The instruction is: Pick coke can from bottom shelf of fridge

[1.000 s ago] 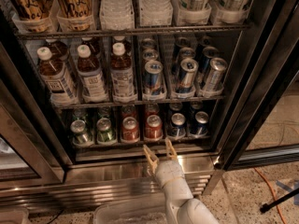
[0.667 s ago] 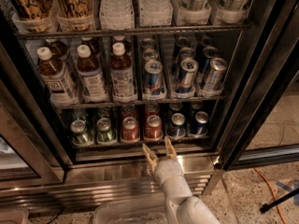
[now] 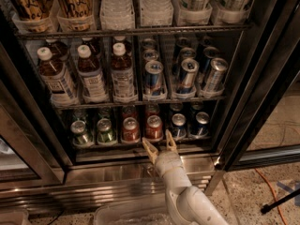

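Hovering at the front edge of the fridge's [image 3: 108,176] bottom shelf [image 3: 93,146], the pincer [image 3: 159,142] stands open just below the coke can [image 3: 153,127]

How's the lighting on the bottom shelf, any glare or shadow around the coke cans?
Camera view: dim, warm light; the bottom shelf lies in shadow, only the can tops glint; glare streaks the fridge base; the open gripper, before the shelf, is brightly lit.

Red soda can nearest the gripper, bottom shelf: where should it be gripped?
The short red soda can: clamp its round side wall, coming level from the open front; the rack overhead likely blocks the top. The open two-finger gripper sits just before it.
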Robot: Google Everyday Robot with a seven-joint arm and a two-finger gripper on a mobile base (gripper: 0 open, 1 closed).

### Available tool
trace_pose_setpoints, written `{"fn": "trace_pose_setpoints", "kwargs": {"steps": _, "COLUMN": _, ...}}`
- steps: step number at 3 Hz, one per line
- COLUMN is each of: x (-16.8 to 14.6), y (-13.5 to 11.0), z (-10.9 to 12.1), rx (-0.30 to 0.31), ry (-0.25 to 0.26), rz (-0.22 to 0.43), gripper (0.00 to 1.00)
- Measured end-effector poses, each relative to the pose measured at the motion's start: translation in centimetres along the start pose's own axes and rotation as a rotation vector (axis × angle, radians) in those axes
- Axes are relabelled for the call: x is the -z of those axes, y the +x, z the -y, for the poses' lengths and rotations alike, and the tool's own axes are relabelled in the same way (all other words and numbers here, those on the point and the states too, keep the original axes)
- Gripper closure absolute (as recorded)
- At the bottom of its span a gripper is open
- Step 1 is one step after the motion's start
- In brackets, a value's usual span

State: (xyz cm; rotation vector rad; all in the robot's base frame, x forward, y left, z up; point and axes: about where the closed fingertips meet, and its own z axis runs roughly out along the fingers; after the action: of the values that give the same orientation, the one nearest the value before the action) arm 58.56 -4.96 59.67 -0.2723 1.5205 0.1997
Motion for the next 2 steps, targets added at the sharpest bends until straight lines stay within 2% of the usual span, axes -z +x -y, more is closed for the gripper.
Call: {"fn": "trace_pose_setpoints", "kwargs": {"steps": 2, "x": -3.2, "y": -0.1, "z": 1.3, "rx": -0.014, "ry": 0.008, "rz": 0.015, "gripper": 0.31}}
